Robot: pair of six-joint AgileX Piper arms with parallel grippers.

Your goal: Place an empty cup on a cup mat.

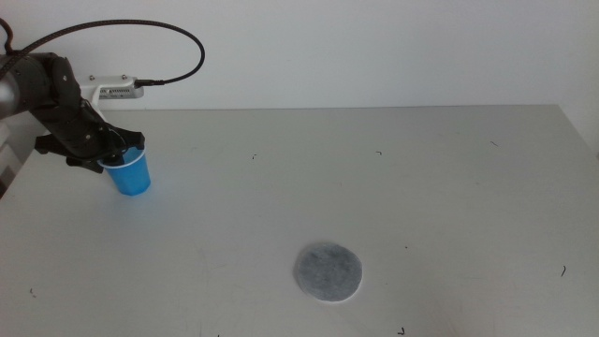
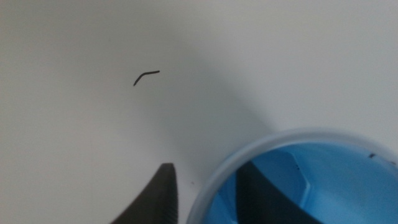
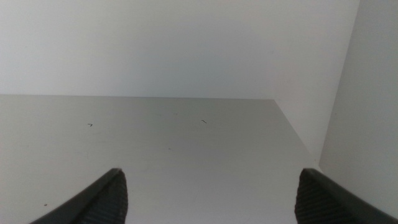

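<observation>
Nearest the middle camera, the cup mat [image 1: 328, 273] was seen lying flat on the worktop [image 1: 393, 178], at about six o'clock in that view and bare on top. Well apart from it, at about ten o'clock, the cup [image 1: 130, 174] was seen upright with its mouth upward, still on or just above the worktop; which of the two could not be told. The left gripper [image 1: 116, 153] was placed at the cup's rim, its dark fingers [image 2: 163, 198] set astride the cup wall: in the left wrist view one finger was seen outside the white rim and the other inside the cup [image 2: 311, 180], against the lighter blue lining. The wall appeared to stand between them, not yet pinched, so the fingers were judged still closing and not yet holding the cup by its rim. No contents were seen inside the cup.

The right gripper [image 3: 211, 199] was held away from the work, out of the middle view, its fingers spread wide with nothing between them and only bare worktop ahead.

As for progress, only the grasp was judged under way. The carry across to the mat, the lowering of the cup onto it and the release were all left to be made, and the mat was not yet touched by anything
</observation>
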